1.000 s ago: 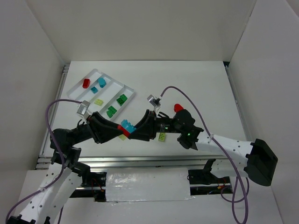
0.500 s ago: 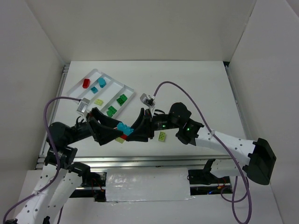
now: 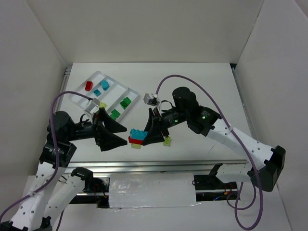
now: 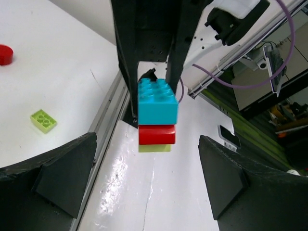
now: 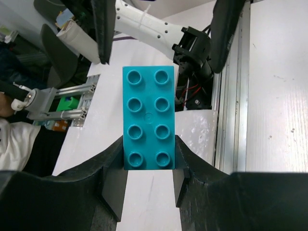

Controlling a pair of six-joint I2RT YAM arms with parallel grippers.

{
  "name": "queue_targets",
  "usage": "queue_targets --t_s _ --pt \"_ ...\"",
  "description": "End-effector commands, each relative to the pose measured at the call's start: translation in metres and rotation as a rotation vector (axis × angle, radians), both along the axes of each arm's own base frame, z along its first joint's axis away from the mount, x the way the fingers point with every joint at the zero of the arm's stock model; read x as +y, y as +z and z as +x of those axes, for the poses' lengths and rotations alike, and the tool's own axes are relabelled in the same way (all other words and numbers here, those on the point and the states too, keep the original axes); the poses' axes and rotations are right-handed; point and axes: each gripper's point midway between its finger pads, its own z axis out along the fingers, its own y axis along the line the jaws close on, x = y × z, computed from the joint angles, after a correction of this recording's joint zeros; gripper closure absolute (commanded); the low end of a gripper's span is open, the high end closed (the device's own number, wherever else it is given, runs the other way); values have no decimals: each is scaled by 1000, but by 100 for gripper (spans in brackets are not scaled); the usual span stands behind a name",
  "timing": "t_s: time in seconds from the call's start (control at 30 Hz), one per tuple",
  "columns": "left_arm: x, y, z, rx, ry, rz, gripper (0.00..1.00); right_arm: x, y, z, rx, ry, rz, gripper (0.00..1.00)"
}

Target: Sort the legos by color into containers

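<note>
Midair above the table, near its front edge: stacked teal, red and yellow-green legos, pinched at the teal brick by the right gripper, with the left gripper spread wide just beside. Likely light, rigid, slick; best gripped on the lower bricks' flat sides.

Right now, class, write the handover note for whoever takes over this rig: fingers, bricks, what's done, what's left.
Left gripper: open, empty, facing the stack.
Right gripper: shut on the teal-red-yellow stack, above the table.
Done: tray holds a red brick, two teal bricks, a yellow brick, two green bricks, sorted by colour.
Left: split and sort the stack, plus the loose yellow-green brick.
</note>
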Motion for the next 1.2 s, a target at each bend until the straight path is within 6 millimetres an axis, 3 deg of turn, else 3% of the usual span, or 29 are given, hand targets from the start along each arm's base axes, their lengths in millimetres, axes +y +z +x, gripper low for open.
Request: queue_targets --t_s 0.0,0.13,0.3,0.73,1.03,1.1,1.13,1.17 --pt "-1 -10 -4 3 -59 32 1 -9 -8 -10 16 54 -91 100" --pt "-4 -19 0 40 -82 42 1 -3 -16 -4 21 17 -143 100" --pt "-4 -8 -5 10 -95 11 1 8 -26 0 28 -6 -206 100" --pt "-4 -23 -4 48 -101 43 14 31 -3 -5 0 7 -136 100" --pt "-3 -23 -4 37 -95 54 51 46 -5 2 13 -11 -165 100" --pt "-4 -24 -2 35 -94 53 66 47 -7 1 13 -4 -173 100" --pt "-4 -25 -1 38 -88 53 80 47 -6 1 10 -4 -170 100" --pt "-4 -25 1 38 -81 53 84 46 -5 0 10 1 -164 98"
